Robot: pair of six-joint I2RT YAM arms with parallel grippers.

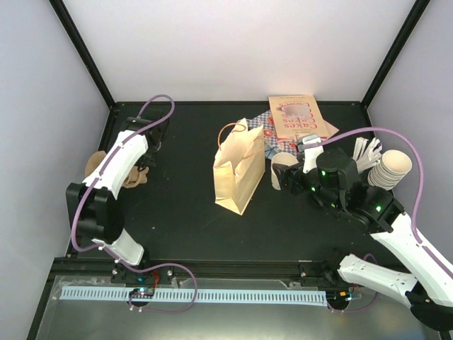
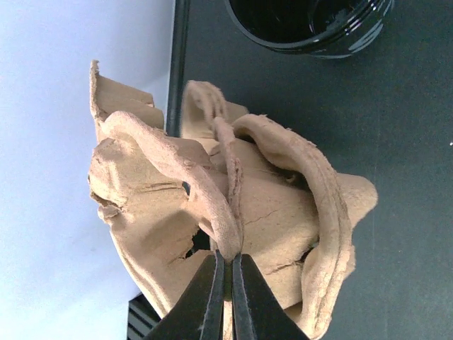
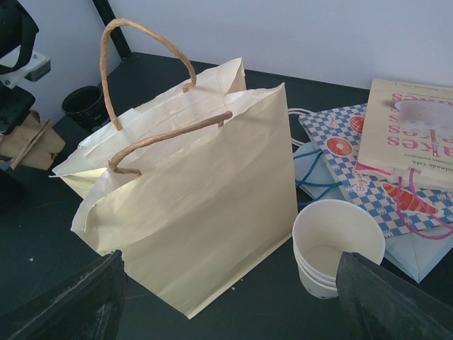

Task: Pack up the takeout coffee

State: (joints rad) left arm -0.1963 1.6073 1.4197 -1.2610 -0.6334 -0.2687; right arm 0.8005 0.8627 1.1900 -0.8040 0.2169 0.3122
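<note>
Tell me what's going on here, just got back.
The left gripper is shut on a rib of the brown moulded-cardboard cup carrier at the left edge of the black table. The right gripper hangs open, facing the upright tan paper bag and a stack of lidless cream paper cups beside it. I see no lidded coffee cup.

The left arm (image 1: 117, 161) bends up and reaches to the far left side. The left fingers (image 2: 205, 301) are pinched tight on a cardboard carrier (image 2: 283, 212). The right arm (image 1: 410, 244) stretches in from the right, and the right fingers (image 3: 78, 304) are spread wide apart.
</note>
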